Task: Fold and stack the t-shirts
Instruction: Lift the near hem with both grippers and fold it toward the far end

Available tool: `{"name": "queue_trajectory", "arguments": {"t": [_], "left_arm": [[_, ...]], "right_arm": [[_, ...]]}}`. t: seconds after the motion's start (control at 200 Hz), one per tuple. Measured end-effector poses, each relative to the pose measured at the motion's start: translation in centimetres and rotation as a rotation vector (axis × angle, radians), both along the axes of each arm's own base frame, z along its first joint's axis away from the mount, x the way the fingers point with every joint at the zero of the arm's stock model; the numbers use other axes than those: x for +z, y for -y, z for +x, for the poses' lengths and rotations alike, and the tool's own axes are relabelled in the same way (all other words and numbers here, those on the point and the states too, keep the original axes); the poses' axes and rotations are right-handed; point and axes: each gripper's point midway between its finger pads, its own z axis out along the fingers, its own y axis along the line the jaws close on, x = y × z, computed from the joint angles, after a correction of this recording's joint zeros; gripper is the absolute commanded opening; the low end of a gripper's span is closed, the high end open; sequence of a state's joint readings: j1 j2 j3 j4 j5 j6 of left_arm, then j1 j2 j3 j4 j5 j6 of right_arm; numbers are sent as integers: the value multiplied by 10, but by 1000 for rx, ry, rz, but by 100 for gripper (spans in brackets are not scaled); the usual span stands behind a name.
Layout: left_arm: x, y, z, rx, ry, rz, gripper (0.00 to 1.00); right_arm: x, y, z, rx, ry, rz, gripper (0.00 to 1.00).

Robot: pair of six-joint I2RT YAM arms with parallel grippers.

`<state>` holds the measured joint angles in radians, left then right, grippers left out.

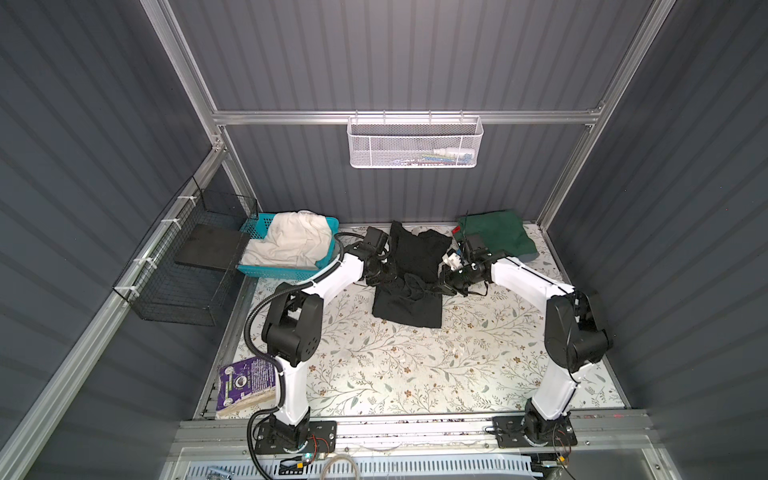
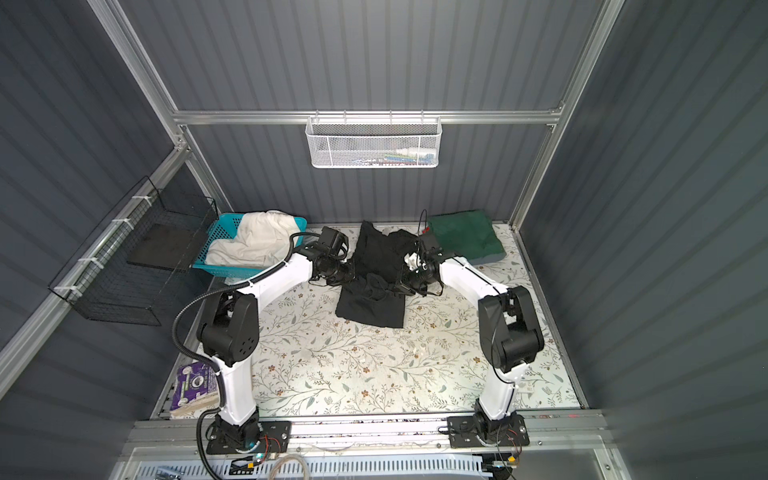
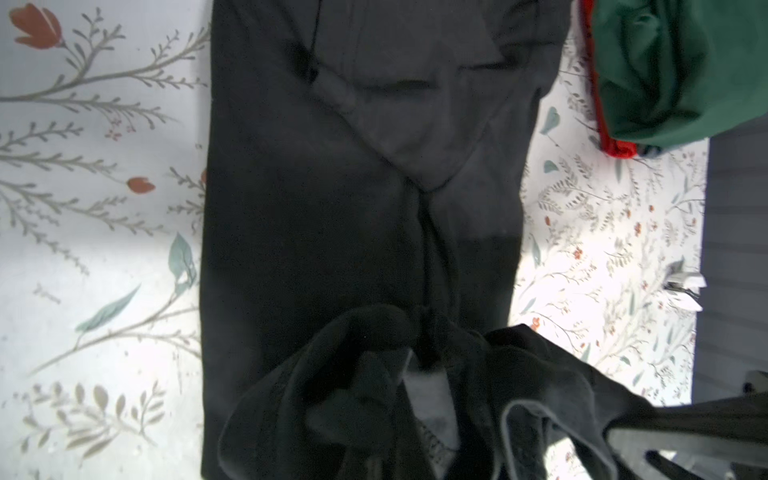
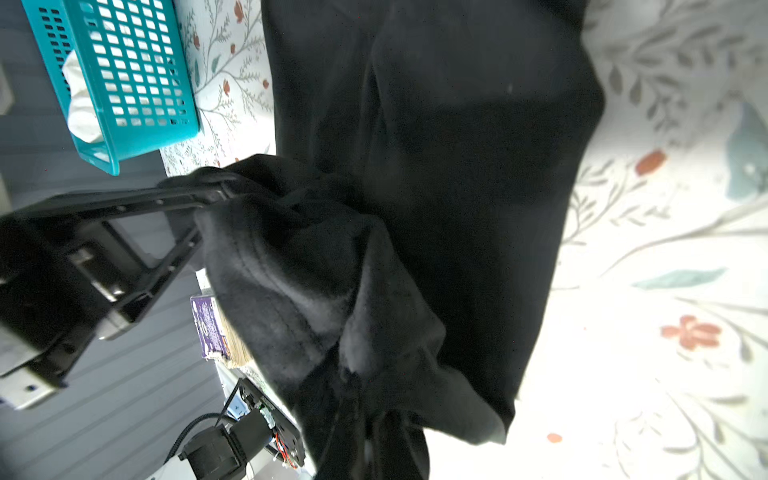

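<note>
Turquoise basket (image 1: 274, 273) back left; white mesh basket (image 1: 411, 146) on rail; purple packet (image 1: 246, 383) front left.

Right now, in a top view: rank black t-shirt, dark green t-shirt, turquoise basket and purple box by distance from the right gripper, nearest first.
From the right gripper:
1. black t-shirt: in its grip, centre.
2. dark green t-shirt: rear right corner.
3. turquoise basket: rear left.
4. purple box: front left edge.
</note>
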<state>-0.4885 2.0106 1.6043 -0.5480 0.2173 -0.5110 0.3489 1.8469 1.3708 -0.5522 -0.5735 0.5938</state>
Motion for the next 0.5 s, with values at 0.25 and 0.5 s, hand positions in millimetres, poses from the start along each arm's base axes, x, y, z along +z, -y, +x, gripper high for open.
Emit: {"name": "queue_trajectory", "arguments": {"t": [0.25, 0.5], "left_arm": [[-25, -5, 11, 13, -42, 25, 0], [-21, -7, 18, 25, -33, 15, 45]], "right_arm": [[-17, 2, 13, 3, -39, 1, 2], [-20, 6, 20, 11, -50, -14, 25]]}}
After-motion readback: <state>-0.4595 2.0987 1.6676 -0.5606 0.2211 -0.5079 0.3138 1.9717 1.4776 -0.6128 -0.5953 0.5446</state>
